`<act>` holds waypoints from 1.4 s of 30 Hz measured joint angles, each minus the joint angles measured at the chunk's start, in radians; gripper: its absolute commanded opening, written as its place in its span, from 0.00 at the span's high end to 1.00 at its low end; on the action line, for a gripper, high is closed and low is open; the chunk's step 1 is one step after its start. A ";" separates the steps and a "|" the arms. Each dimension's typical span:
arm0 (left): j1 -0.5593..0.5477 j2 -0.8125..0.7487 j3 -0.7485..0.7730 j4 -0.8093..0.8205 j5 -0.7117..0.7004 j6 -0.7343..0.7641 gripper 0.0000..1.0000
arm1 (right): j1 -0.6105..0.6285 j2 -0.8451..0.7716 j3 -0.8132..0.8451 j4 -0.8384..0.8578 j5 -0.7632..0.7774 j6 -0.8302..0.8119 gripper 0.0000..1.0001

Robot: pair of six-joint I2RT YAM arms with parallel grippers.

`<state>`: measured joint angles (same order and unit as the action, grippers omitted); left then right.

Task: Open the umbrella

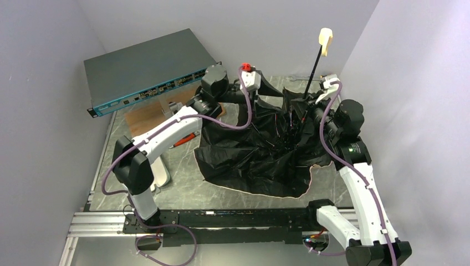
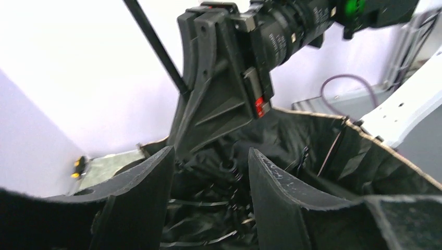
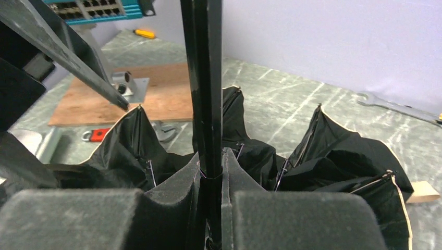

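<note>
Lilac-grey walls close in three sides, with a grey marbled counter (image 1: 183, 188) below.

We note the umbrella (image 1: 260, 160) lying upside down near the middle of the counter, between the two arms. Its black lining faces up. The canopy is crumpled and only partly spread, and a thin tan edge shows along its near rim. The shaft (image 1: 312, 72) rises tilted toward the back right corner, with the cream handle (image 1: 326, 41) at its top, well clear of the counter.

Right pincer (image 3: 211, 172): clenched on the shaft, low down, just above where the fabric gathers. In the right wrist view both pads press the black rod with no gap on either side.

Left pincer (image 2: 211, 156): released. Its fingers (image 2: 140, 198) stand apart over the middle of the canopy with nothing between them. Folded lining and thin ribs (image 2: 208, 202) lie below the gap. The left wrist view is blurred, and we cannot tell whether the tips touch the fabric. The right pincer gripping the shaft sits just beyond them.

Around the umbrella:
- A grey rack unit (image 1: 149, 69) with a teal front sits at the back left.
- A wooden board (image 1: 147, 116) lies just by the unit's near edge.
- A spanner (image 3: 396, 107) lies flat on the counter beyond the canopy.
- A small wooden block (image 3: 423, 191) sits beside the canopy's rim.
</note>
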<state>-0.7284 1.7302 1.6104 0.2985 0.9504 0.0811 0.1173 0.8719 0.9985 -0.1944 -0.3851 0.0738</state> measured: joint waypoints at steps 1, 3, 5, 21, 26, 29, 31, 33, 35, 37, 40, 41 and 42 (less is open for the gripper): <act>-0.006 0.010 0.008 0.022 0.003 -0.037 0.42 | 0.000 0.006 0.006 0.003 -0.014 0.011 1.00; -0.012 0.036 0.034 0.072 0.014 -0.127 0.43 | 0.000 0.013 0.018 0.010 -0.035 0.017 1.00; 0.000 0.063 0.075 0.112 0.020 -0.220 0.43 | 0.000 0.010 0.019 0.016 -0.057 0.012 1.00; -0.031 0.095 0.283 0.209 -0.026 -0.515 0.28 | 0.001 0.026 -0.012 0.016 -0.267 -0.083 1.00; -0.047 0.134 0.344 0.158 -0.095 -0.515 0.33 | 0.019 0.026 -0.027 0.015 -0.288 -0.109 1.00; -0.061 0.149 0.375 0.116 -0.144 -0.511 0.42 | 0.032 0.026 -0.035 0.013 -0.294 -0.124 1.00; -0.073 0.152 0.385 0.092 -0.170 -0.508 0.57 | 0.039 0.026 -0.041 0.012 -0.298 -0.133 1.00; -0.084 0.152 0.395 0.074 -0.194 -0.504 0.84 | 0.045 0.026 -0.044 0.012 -0.298 -0.137 0.99; -0.088 0.153 0.403 0.064 -0.217 -0.510 1.00 | 0.047 0.026 -0.045 0.010 -0.304 -0.151 0.75; -0.087 0.153 0.407 0.053 -0.229 -0.520 1.00 | 0.050 0.022 -0.044 0.004 -0.299 -0.174 0.52; -0.084 0.153 0.408 0.041 -0.229 -0.519 1.00 | 0.050 0.020 -0.048 -0.066 -0.291 -0.232 0.34; -0.083 0.153 0.408 0.037 -0.229 -0.515 1.00 | 0.050 0.017 -0.056 -0.098 -0.287 -0.260 0.31; -0.082 0.153 0.408 0.032 -0.229 -0.511 1.00 | 0.050 0.013 -0.068 -0.132 -0.285 -0.290 0.27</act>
<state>-0.8104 1.8828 2.0182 0.3309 0.7212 -0.4301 0.1669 0.8848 0.9302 -0.3267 -0.6701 -0.2165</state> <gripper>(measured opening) 0.053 0.636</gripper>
